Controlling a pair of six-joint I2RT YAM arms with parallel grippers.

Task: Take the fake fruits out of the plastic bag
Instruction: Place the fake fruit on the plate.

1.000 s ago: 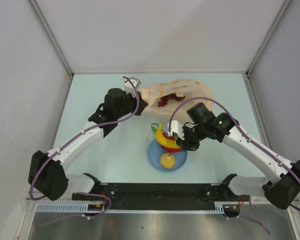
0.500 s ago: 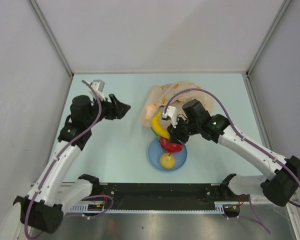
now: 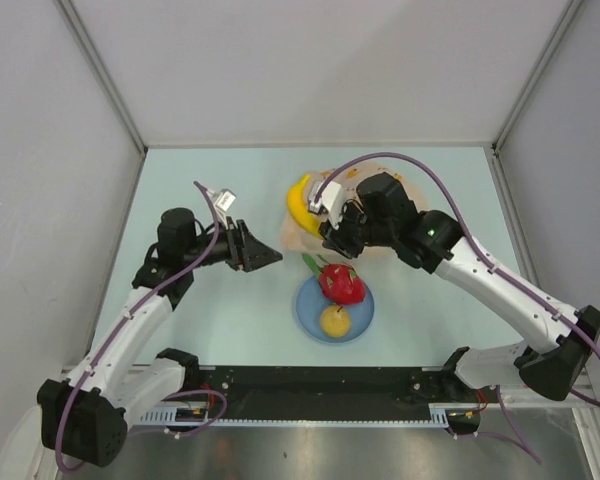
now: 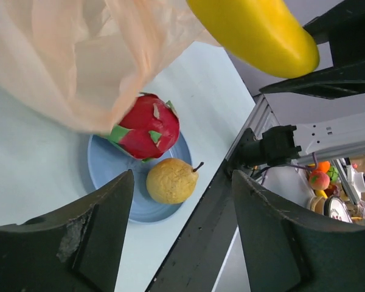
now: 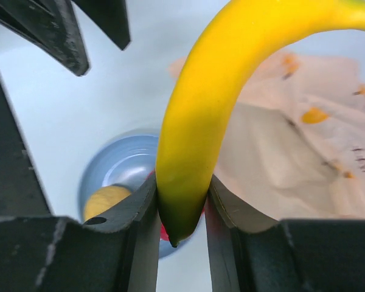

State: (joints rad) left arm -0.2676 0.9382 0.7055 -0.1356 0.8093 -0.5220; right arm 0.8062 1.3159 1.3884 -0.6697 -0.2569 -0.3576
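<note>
The right gripper is clamped on the banana, holding it above the plastic bag to clear it; the left gripper is apart and empty.

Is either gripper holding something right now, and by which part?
The right gripper pinches the yellow banana near one end. The left gripper is open and holds nothing.

Dragon fruit, pear — on plate

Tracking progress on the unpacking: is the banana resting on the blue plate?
No, the banana is clamped between the fingers of the right gripper, held away from the blue plate.
</note>
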